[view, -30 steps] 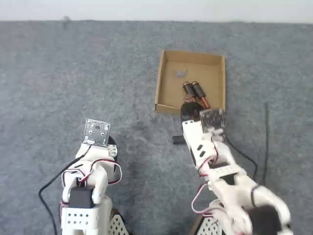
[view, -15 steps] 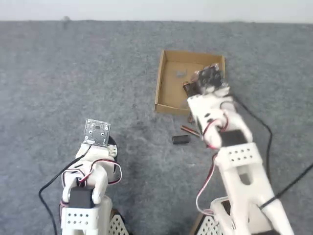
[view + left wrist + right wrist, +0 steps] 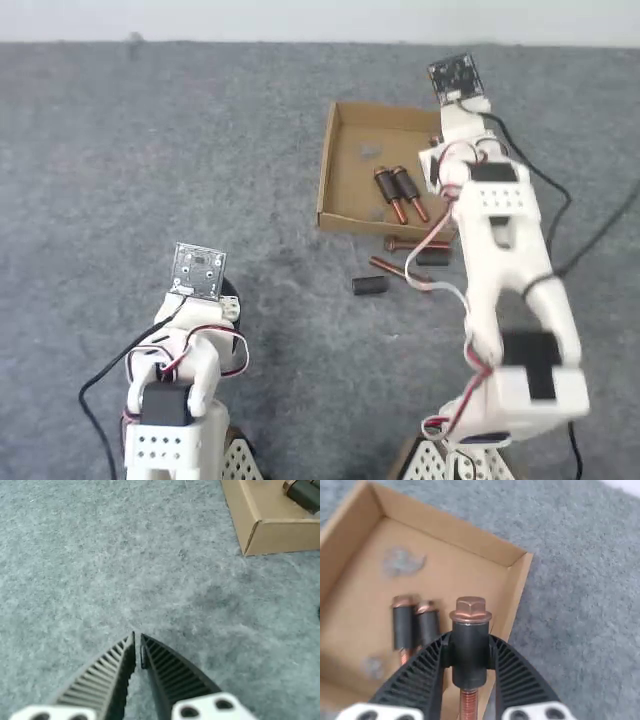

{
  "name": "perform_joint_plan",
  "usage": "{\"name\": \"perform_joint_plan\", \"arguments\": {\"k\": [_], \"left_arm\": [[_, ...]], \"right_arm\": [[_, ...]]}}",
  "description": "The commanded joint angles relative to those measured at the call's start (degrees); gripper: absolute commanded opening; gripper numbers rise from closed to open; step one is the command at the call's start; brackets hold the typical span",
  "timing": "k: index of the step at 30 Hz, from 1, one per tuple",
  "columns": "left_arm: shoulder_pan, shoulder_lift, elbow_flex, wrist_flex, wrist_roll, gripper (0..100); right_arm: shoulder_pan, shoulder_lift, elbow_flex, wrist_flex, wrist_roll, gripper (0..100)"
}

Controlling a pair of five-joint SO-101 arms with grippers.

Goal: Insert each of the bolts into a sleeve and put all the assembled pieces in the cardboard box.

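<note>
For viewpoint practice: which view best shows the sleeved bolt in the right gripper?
Right wrist view: the sleeved bolt is clamped in the right gripper, head, sleeve and thread plain. In the high view the right arm covers it; the left wrist view faces carpet and cardboard box.

The white plastic arms (image 3: 497,215) carry black ribbed fingers (image 3: 420,672) and red-white-black cables (image 3: 432,242).

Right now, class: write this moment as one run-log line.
right pincer: shut on copper bolt in black sleeve, over brown cardboard box rim; left pincer: shut, empty; in box: two sleeved bolts; grey carpet: loose black sleeve
</note>
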Motion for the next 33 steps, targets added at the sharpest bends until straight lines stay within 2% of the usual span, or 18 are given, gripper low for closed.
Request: {"name": "perform_joint_plan", "arguments": {"k": [1,13,16,20,23,28,33], "left_arm": [[-0.3,0.1,-0.7,0.1,-0.4,1],[-0.3,0.1,-0.7,0.1,-0.4,1],[-0.3,0.1,-0.7,0.1,-0.4,1],[-0.3,0.1,-0.7,0.1,-0.4,1],[-0.3,0.1,-0.7,0.1,-0.4,1],[-0.3,0.1,-0.7,0.1,-0.4,1],[-0.3,0.1,-0.7,0.1,-0.4,1]], "right_arm": [[0.5,5.5,-9.3,0.3,0.9,0.7],[-0.7,20.4,-16.4,0.0,0.8,1.1],[-0.6,21.8,-17.6,0.3,0.4,5.3],[-0.5,20.4,-17.6,0.3,-5.9,13.9],[-0.7,17.7,-17.4,0.7,-7.1,12.0],[-1.9,10.8,-17.4,8.7,-7.1,0.2],[-4.0,2.4,-17.2,22.0,-7.1,0.6]]}}
